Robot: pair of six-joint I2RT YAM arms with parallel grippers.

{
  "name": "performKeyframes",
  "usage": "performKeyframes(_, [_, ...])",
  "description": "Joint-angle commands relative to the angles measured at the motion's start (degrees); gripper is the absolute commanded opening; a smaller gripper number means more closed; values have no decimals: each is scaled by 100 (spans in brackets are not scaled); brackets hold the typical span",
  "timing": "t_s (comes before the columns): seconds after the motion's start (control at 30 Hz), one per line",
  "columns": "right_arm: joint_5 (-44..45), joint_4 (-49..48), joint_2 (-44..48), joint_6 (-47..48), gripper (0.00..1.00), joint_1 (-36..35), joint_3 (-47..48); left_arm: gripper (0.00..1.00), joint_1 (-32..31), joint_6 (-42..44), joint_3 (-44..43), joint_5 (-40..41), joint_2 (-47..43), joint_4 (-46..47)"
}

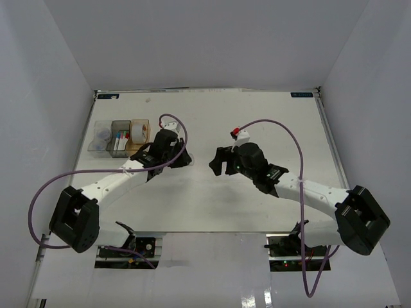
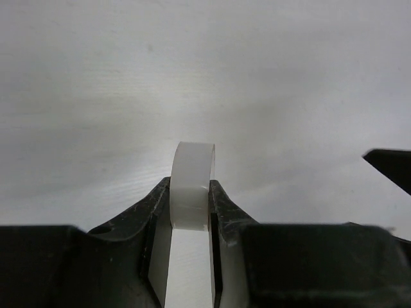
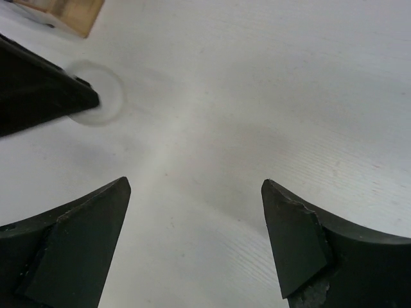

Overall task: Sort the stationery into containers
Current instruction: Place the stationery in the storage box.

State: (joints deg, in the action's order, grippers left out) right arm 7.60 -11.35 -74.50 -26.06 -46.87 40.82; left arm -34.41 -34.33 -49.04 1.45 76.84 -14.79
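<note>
Across the top view, the flat white worktop (image 1: 212,199) fills most of the frame. Left arm (image 1: 106,185), white with black joints, reaches toward 2 o'clock from its base. Right arm (image 1: 314,194) reaches toward 10 o'clock.

Three small rectangular see-through bins stand in a row at 10 o'clock on the worktop:
- clear plastic bin (image 1: 94,136) at the 9 o'clock end
- smoky grey plastic bin (image 1: 119,122) in the middle
- amber-orange plastic bin (image 1: 140,120) at the 3 o'clock end

Left gripper (image 2: 190,196) sits just at 4 o'clock of the amber bin. Its black fingers (image 2: 225,215) pinch a whitish translucent tape roll (image 2: 192,168) across its width, with the roll upright on edge. Cannot tell if the roll touches the worktop.

Right gripper (image 3: 194,187) is at 3 o'clock of the left one, apart from it. Its fingers (image 3: 83,221) are spread wide, with worktop showing between them. Right wrist view has the same roll at 10 o'clock, partly behind a left finger.

Amber bin holds a second tape roll (image 1: 137,133). Grey bin holds thin white markers (image 1: 119,138); pink and blue bits show, the rest too small to tell. Clear bin holds small round clear jars (image 1: 101,136), count unclear.
</note>
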Motion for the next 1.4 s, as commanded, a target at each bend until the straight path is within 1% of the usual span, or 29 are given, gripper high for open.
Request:
performKeyframes(0.0, [400, 160, 304, 251, 91, 152, -249, 5, 557, 391, -378, 356, -336, -577])
performKeyframes(0.07, [532, 204, 488, 364, 98, 222, -381, 5, 838, 488, -440, 329, -423, -780])
performKeyframes(0.1, [733, 239, 550, 409, 94, 231, -416, 5, 1092, 514, -527, 364, -441, -867])
performKeyframes(0.17, [944, 309, 656, 584, 90, 266, -504, 5, 1383, 445, -650, 697, -442, -1201])
performKeyframes(0.2, [1111, 327, 726, 628, 90, 284, -539, 2, 1472, 375, -782, 768, -424, -1298])
performKeyframes(0.27, [1217, 309, 779, 690, 90, 336, -636, 0, 1735, 208, -897, 804, -380, -1500])
performKeyframes(0.33, [1297, 301, 814, 725, 90, 415, -777, 0, 1868, -3, -1142, 848, -249, -1745])
performKeyframes(0.37, [1315, 292, 814, 717, 90, 442, -829, 0, 1973, -256, -1222, 891, -179, -1825])
performKeyframes(0.5, [1394, 222, 849, 778, 90, 591, -1067, 0, 2132, -811, -1854, 1435, 261, -2484])
performKeyframes(0.57, [1359, 91, 928, 813, 90, 714, -1277, 0, 2245, -1144, -2100, 1577, 446, -2757])
performKeyframes(0.6, [1341, 46, 1015, 813, 90, 802, -1365, 2, 2298, -1268, -2153, 1743, 481, -2888])
performKeyframes(0.67, [1332, -42, 1113, 840, 90, 899, -1585, 3, 2456, -1427, -2198, 1841, 516, -2907])
performKeyframes(0.77, [1280, -226, 1288, 857, 90, 1110, -1866, 3, 2676, -1682, -2242, 1631, 569, -2898])
performKeyframes(0.87, [1043, -560, 1394, 770, 90, 1321, -2164, 3, 2843, -2007, -2277, 1577, 718, -2925])
performKeyframes(1.17, [893, -719, 1315, 717, 90, 1479, -2245, 9, 3160, -2570, -2540, 1454, 1324, -2942])
performKeyframes(1.37, [814, -754, 1271, 691, 90, 1541, -2271, 20, 3292, -2825, -2734, 1252, 1729, -2907])
